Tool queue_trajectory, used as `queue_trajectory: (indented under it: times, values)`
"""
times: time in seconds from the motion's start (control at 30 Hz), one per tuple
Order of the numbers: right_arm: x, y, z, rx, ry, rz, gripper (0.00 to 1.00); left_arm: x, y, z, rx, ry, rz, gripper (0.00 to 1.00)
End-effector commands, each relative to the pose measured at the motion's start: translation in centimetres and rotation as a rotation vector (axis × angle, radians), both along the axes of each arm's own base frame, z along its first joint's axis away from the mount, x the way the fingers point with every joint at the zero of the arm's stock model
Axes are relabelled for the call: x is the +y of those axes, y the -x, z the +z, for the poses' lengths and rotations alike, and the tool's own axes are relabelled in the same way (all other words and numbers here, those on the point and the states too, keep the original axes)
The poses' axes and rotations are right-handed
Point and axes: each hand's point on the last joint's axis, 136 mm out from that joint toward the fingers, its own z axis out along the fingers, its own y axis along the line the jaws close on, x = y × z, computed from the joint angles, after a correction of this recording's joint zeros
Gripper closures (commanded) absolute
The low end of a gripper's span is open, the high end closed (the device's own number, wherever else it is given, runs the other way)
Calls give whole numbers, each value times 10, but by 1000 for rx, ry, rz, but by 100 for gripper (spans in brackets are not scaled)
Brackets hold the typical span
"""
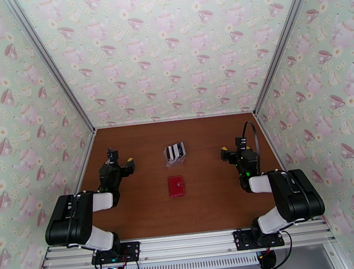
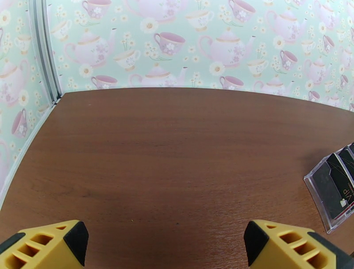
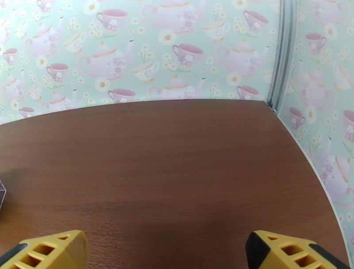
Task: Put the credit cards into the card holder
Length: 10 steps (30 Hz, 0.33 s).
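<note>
Red wallet and cards wait in the middle, both grippers stand wide apart.

The card holder [image 1: 176,186] is a small red wallet. It lies flat on the brown table [image 1: 209,205], in the middle between the two arms, and it looks closed, with a little tab at its right edge. Just behind it, not touching, stands a clear plastic rack [image 1: 175,153], and the credit cards [image 1: 174,152] stand in its slots, black and white ones side by side. In the left wrist view one black card has pale letters on it. The left gripper [image 1: 121,159] is to the left of the rack, its yellow fingers [image 2: 48,245] spread and holding nothing. The right gripper [image 1: 232,148] is to the right of the rack, its fingers [image 3: 292,252] also spread over bare wood.
</note>
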Motion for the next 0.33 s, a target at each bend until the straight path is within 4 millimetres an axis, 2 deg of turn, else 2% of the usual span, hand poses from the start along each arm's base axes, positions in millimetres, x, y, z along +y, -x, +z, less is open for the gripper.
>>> queue_trajectory:
  times: [0.0,0.3]
  values:
    - [-3,-3,4,-18,-2,-23,0,2,0,0,-5,-23,8,0]
    - [-3,-3,4,-17,-1,-22,0,-1,0,0,-6,-26,-7,0]
